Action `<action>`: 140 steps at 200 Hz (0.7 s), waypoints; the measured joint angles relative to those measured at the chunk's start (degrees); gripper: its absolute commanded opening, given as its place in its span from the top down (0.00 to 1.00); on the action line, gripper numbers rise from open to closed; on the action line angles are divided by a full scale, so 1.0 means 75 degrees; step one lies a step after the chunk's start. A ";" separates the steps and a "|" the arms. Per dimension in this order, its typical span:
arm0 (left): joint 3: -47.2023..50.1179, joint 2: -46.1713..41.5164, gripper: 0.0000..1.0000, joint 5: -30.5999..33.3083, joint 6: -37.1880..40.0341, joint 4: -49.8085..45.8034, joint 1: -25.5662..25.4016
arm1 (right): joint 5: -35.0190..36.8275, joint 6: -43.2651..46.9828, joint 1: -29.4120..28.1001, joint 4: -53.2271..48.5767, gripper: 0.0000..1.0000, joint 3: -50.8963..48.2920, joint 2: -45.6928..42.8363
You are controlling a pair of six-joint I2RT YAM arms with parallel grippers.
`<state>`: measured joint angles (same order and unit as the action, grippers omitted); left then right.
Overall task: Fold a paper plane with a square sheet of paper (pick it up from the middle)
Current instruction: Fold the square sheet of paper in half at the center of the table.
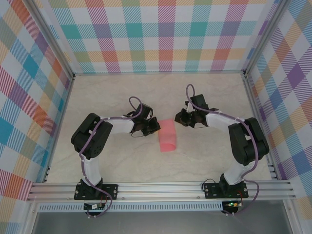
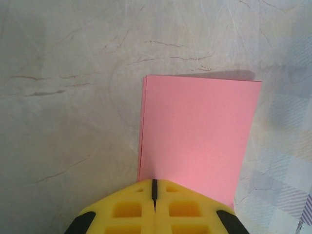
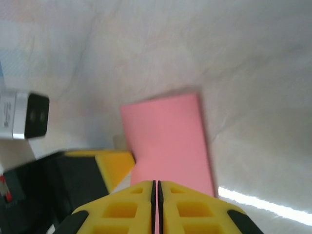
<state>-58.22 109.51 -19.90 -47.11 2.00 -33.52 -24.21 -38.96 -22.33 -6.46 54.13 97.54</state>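
Note:
The square sheet of paper (image 1: pixel 167 135) is salmon pink and lies folded into a narrow rectangle at the table's middle. In the left wrist view the paper (image 2: pixel 197 126) shows two layers along its left edge. My left gripper (image 1: pixel 155 126) is shut, and its tips (image 2: pixel 155 183) are at the sheet's left edge. My right gripper (image 1: pixel 179 118) is at the sheet's far right corner. Its jaws (image 3: pixel 157 184) are closed to a thin slit over the paper (image 3: pixel 168 141), with pink showing through the slit. I cannot tell whether either gripper pinches the sheet or only rests on it.
The pale marbled tabletop (image 1: pixel 122 97) is walled on three sides by checked panels (image 1: pixel 161 39). An aluminium rail (image 1: pixel 161 189) carries both arm bases along the near edge. A yellow finger of the left gripper (image 3: pixel 114 165) and its wrist camera (image 3: pixel 29 116) sit close beside my right gripper.

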 measured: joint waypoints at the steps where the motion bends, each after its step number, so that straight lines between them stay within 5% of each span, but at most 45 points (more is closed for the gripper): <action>1: 0.0000 0.0000 0.97 0.0000 0.0000 0.0000 0.0000 | -0.0035 0.0003 -0.0012 -0.0003 0.89 -0.0020 0.0000; 140: 0.0000 0.0006 0.97 0.0003 0.0000 0.0006 -0.0003 | -0.1434 0.0052 -0.0291 -0.0064 0.91 -0.0991 0.0391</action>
<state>-58.22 109.56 -19.88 -47.11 2.04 -33.54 -34.96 -38.57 -24.51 -6.94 46.70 100.47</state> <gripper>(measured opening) 0.045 0.094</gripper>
